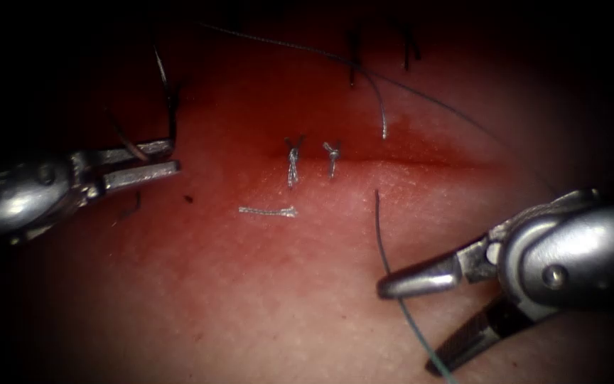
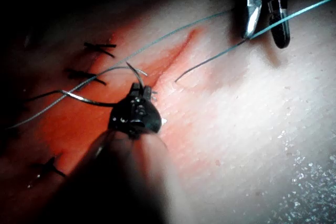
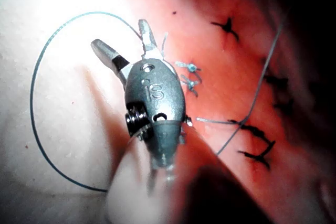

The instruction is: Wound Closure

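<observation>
Reaching in from the left edge of the endoscope view, the left arm's silver needle driver [image 1: 173, 158] lay nearly level over the pink, red-stained tissue [image 1: 250, 284], its two jaws drawn almost together on the thin dark curved needle [image 1: 168, 92]. The grip sat near one end of the curve, and the rest of the needle arched up and away from the jaws, clear of the tissue and to the left of the cut [image 1: 406, 162]. From the left wrist view the same tool [image 2: 140, 92] was seen end-on, with the needle [image 2: 86, 98] sweeping out sideways from its tip. The right arm's silver needle driver [image 1: 410, 323] came in from the right edge and pointed left and a little downward, its jaws spread wide and holding nothing. The fine grey-green thread [image 1: 392, 277] ran between those parted jaws, its free end resting on the tissue just below the cut; in the right wrist view it curved in a broad loop [image 3: 37, 124] beside the tool [image 3: 123, 45]. Two pale knotted stitches [image 1: 293, 160] crossed the cut near its left end, and a short pale cut end of thread [image 1: 268, 210] lay flat below them. Dark stitches [image 1: 353, 57] sat farther back in the shadow.
</observation>
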`<state>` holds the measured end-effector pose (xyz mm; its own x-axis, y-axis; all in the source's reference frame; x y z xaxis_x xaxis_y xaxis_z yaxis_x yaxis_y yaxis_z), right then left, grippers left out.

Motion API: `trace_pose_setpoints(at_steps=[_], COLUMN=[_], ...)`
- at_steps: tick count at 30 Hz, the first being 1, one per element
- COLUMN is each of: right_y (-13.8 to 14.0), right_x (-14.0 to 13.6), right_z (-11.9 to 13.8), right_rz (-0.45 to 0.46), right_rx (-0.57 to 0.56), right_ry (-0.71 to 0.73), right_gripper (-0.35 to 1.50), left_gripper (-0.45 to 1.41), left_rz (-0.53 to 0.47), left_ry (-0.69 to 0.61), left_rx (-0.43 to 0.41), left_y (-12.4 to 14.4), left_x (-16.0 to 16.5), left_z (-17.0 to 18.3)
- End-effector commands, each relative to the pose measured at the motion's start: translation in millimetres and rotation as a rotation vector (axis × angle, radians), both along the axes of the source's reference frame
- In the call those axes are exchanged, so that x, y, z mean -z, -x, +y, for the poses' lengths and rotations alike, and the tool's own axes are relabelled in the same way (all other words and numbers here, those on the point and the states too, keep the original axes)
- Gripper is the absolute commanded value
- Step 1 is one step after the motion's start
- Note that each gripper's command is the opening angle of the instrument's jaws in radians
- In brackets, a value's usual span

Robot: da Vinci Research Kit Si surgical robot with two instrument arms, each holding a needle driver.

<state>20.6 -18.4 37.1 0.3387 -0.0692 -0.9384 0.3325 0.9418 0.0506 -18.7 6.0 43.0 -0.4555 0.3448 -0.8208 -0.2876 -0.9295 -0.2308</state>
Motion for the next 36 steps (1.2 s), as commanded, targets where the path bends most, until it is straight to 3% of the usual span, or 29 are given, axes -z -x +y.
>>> trace_pose_setpoints(at_steps=[1, 8, 12, 15, 17, 24, 36], right_y=[-0.6, -1.4, -2.3, -2.3, -2.1, -1.4, -2.2], right_x=[-2.1, -7.3, -10.7, -12.2, -12.5, -11.7, -3.8], right_z=[1.6, 3.0, 3.0, 3.3, 3.5, 3.5, -1.7], right_rz=[-0.007, -0.035, -0.042, -0.047, -0.049, -0.043, 0.002], right_rx=[-0.014, -0.046, -0.053, -0.052, -0.054, -0.047, 0.007], right_ry=[0.004, 0.028, 0.051, 0.061, 0.057, 0.043, 0.046], right_gripper=[1.06, 1.03, 0.78, 0.32, -0.35, -0.35, -0.35], left_gripper=[-0.45, -0.45, -0.45, -0.45, -0.45, -0.45, -0.45], left_rz=[-0.001, -0.002, -0.002, -0.002, -0.002, 0.000, -0.001], left_ry=[0.002, 0.002, 0.003, 0.003, 0.003, 0.003, 0.007], left_rx=[0.001, 0.000, 0.000, 0.000, 0.000, -0.002, -0.011], left_y=[0.6, 0.6, 0.6, 0.6, 0.6, 0.6, 0.8], left_x=[-0.4, -0.4, -0.5, -0.5, -0.5, -0.6, -0.9], left_z=[0.4, 0.4, 0.4, 0.4, 0.4, 0.4, 0.3])
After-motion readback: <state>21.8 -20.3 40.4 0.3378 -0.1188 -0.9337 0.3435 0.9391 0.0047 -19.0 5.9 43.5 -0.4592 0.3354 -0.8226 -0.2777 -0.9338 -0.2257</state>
